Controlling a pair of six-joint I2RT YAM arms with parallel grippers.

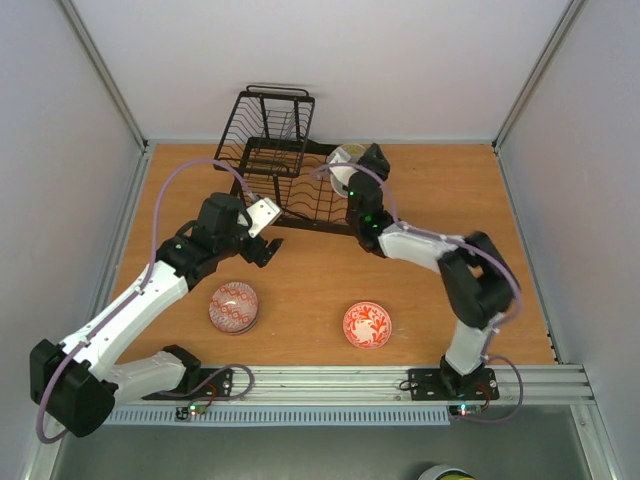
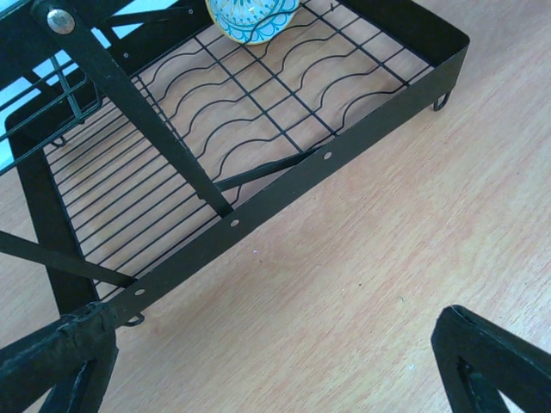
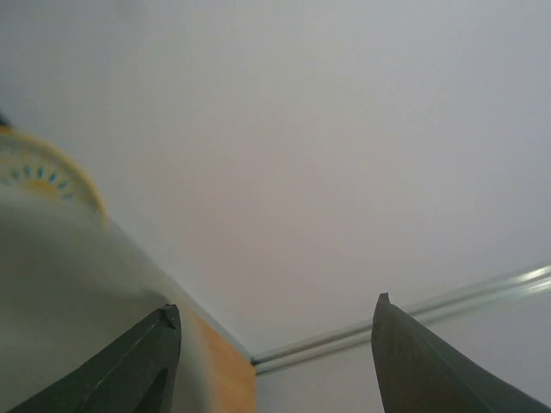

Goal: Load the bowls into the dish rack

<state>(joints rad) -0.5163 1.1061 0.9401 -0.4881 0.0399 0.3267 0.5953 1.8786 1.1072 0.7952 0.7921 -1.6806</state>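
Note:
The black wire dish rack (image 1: 270,165) stands at the back of the table. A teal-patterned bowl with a yellow rim (image 1: 344,160) rests in its right end. The left wrist view shows that bowl (image 2: 251,17) on the rack's wire floor (image 2: 258,129). My right gripper (image 1: 372,156) is open just right of the bowl, which shows blurred (image 3: 39,176) beside its left finger, and nothing lies between the fingers. My left gripper (image 1: 262,243) hangs open over bare table in front of the rack. A pink-red patterned bowl (image 1: 233,306) and a red-and-white bowl (image 1: 367,324) sit near the front.
The rack's raised basket (image 1: 278,112) rises at its back left. Grey walls close in the table on three sides. A metal rail (image 1: 330,380) runs along the front edge. A round pale object (image 1: 446,472) lies below the rail.

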